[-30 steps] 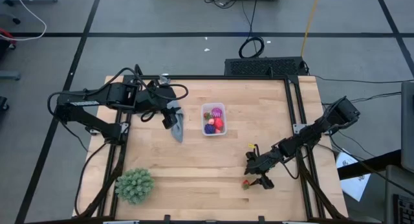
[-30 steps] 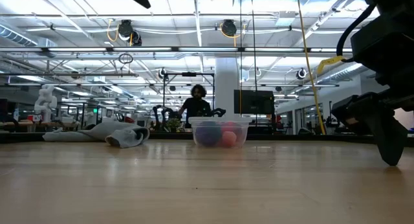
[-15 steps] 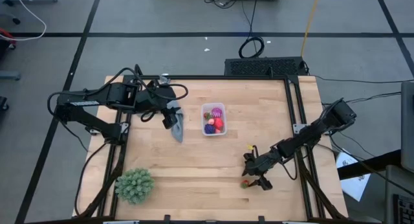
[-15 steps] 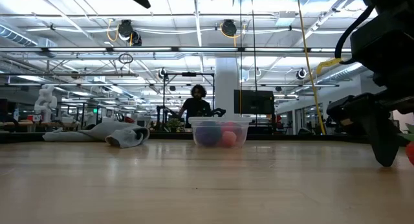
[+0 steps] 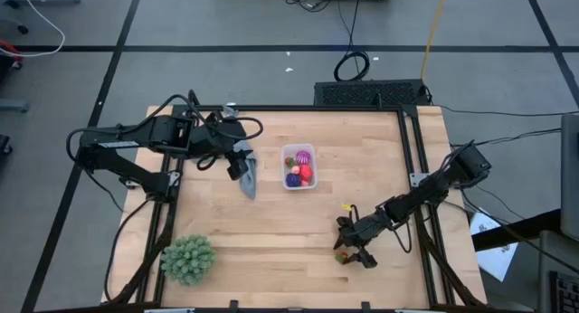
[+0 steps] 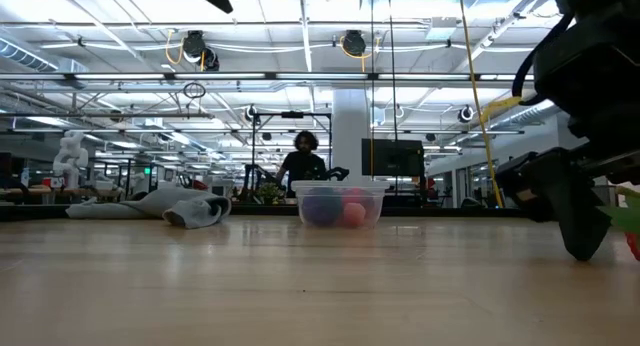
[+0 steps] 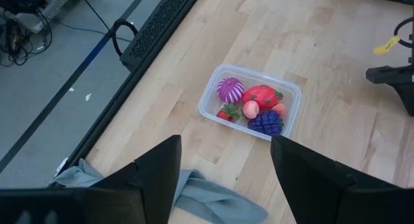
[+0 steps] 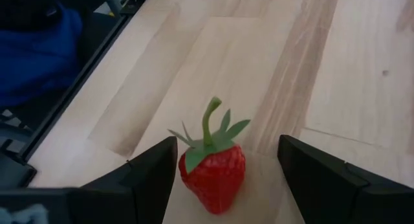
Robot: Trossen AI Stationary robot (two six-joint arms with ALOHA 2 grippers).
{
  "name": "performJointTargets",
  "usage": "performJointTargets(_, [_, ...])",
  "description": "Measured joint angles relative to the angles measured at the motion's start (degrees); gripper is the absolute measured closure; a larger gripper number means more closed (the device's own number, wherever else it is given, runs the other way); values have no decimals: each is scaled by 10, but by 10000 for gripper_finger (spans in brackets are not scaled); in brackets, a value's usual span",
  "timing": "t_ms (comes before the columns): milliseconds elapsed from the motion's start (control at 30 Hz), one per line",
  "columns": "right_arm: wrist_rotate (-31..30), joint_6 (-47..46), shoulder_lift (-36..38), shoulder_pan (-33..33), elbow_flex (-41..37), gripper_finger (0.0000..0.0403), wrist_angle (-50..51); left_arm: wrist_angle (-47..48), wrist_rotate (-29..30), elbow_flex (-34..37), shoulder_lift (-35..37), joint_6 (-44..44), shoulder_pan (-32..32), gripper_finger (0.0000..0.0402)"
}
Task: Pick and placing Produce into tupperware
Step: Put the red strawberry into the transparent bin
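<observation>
Strawberry [image 8: 213, 174] between open right jaws

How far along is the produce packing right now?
Done: several toy fruits already sit in the tupperware. In hand: the right gripper has its fingers open on either side of a strawberry standing on the table, not yet grasped. Left: grasp it and carry it to the tupperware. The left gripper waits above the grey cloth.

Right gripper [image 5: 345, 255] lower — now astride strawberry [image 8: 213, 174].

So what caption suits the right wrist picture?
Open right gripper straddling a toy strawberry on the wooden table.
</observation>
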State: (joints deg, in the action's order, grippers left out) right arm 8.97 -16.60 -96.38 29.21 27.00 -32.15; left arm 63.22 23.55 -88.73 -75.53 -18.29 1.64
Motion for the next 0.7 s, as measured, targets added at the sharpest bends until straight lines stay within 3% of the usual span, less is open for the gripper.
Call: performJointTargets(700, [17,-66,3,0,-1,179,72,0,0,0,0,1,0,158])
